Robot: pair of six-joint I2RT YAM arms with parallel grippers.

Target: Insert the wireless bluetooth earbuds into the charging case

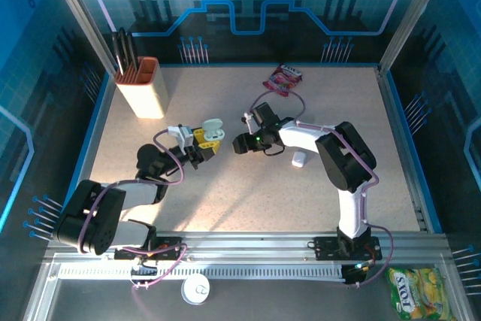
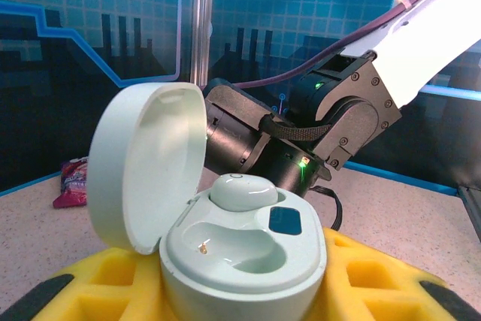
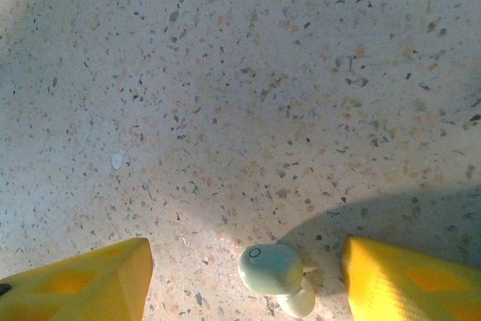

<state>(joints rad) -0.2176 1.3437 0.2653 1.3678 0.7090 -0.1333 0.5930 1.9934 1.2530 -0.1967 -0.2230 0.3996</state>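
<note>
Top view: left gripper [image 1: 206, 141] clamped on the open charging case [image 1: 213, 127], mid-table. Right gripper [image 1: 239, 143] sits just right of it.
Left wrist: lid tilted up at left, one earbud [image 2: 242, 189] seated in the far socket.
Right wrist: fingers [image 3: 83, 280] spread wide, holding nothing. A second earbud [image 3: 272, 268] sits between them, untouched.

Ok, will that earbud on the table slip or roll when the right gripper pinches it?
Probably slippery: the earbud looks smooth. Its rounded body could roll or squirt out sideways. Likely very light, being small beside the open fingers.
</note>
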